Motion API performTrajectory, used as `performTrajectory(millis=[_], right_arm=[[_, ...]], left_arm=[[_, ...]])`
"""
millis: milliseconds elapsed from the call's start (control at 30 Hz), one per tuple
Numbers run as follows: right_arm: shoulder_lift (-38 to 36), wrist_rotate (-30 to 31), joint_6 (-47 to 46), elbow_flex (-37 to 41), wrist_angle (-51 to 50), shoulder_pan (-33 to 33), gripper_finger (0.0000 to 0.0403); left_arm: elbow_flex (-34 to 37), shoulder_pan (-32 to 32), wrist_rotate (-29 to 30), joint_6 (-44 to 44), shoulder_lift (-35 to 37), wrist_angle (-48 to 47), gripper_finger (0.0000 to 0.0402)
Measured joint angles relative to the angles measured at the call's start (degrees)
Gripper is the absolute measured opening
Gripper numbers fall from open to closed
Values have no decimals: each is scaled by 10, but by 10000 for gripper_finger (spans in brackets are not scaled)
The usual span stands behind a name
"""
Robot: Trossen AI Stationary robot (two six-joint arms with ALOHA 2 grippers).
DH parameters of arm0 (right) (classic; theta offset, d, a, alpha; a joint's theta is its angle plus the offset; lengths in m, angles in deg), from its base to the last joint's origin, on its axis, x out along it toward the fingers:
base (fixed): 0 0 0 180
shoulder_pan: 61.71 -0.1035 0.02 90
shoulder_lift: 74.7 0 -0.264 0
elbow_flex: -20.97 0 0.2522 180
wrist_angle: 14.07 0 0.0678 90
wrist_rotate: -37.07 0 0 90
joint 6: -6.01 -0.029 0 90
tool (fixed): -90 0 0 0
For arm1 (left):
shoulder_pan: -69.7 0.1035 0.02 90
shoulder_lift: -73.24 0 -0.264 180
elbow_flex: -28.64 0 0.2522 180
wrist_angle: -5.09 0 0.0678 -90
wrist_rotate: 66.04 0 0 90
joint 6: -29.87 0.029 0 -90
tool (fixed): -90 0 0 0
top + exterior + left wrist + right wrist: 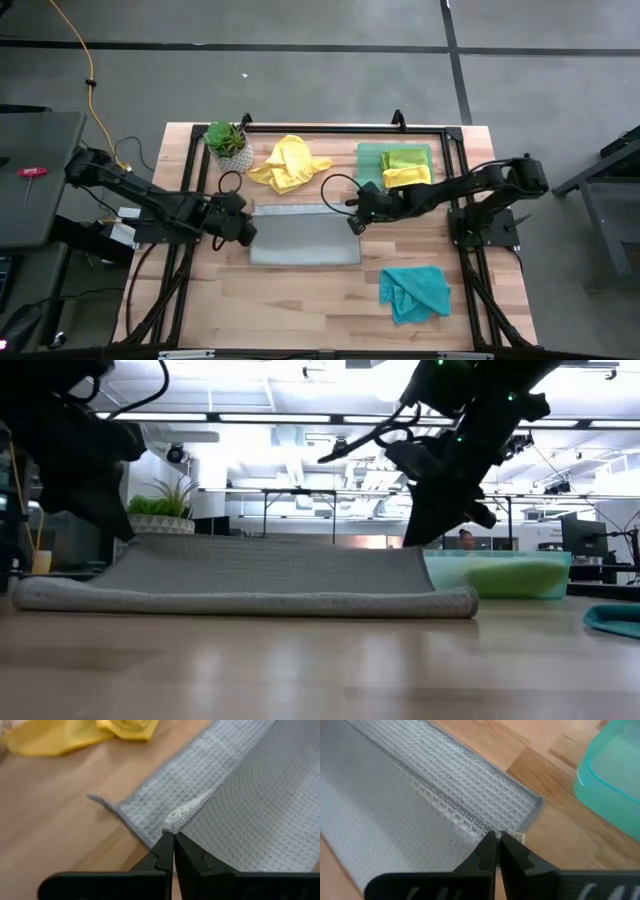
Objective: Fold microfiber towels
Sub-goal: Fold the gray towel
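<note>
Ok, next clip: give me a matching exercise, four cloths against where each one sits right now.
Things:
1. grey towel
2. loose yellow towel
3. teal towel
4. folded yellow towel

Places:
A. in the green tray
B. crumpled beside the potted plant
C. mid-table, pinched at its corners by the left gripper and right gripper
D. crumpled on the table's right side, near its front edge

Pairs: 1-C, 2-B, 3-D, 4-A
</note>
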Motion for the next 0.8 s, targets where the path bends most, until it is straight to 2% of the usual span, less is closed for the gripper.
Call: performTrajectory(millis=[333,567,800], right_arm=[[18,22,-19,0,9,0,0],[17,55,-21,0,9,0,0],[17,57,-23,0,9,0,0]], left_arm=[[0,36,10,62,-7,2,5],[0,50,24,67,-22,3,12],[0,51,22,67,-54,6,15]])
